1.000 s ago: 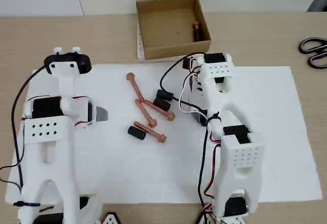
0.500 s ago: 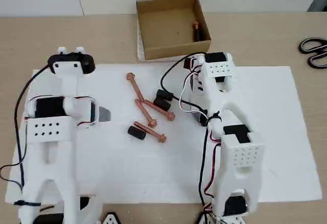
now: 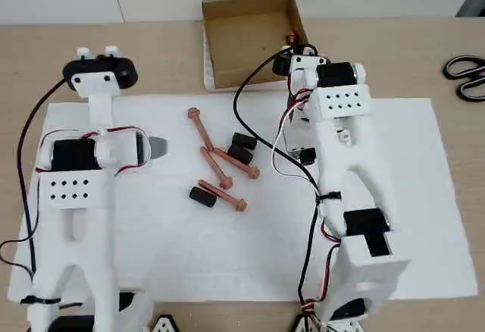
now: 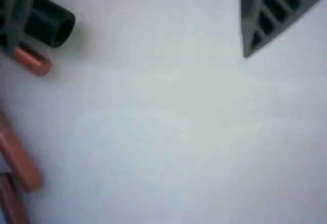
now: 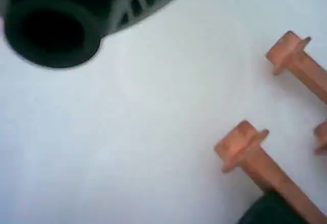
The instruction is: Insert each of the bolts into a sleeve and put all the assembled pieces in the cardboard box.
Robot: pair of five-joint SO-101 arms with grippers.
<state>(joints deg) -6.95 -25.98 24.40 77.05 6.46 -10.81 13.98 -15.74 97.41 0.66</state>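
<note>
Seemingly readying an insertion, the right gripper (image 3: 303, 155) clamps a black sleeve (image 5: 48, 32), bore exposed, 2 bolts (image 5: 255, 157) beyond its jaws; the left gripper (image 4: 133, 35) has jaws apart.

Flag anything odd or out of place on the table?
Black-handled scissors lie at the wooden table's right edge, off the white paper sheet, foreign to the task. Nothing looks spilled or damaged.
</note>
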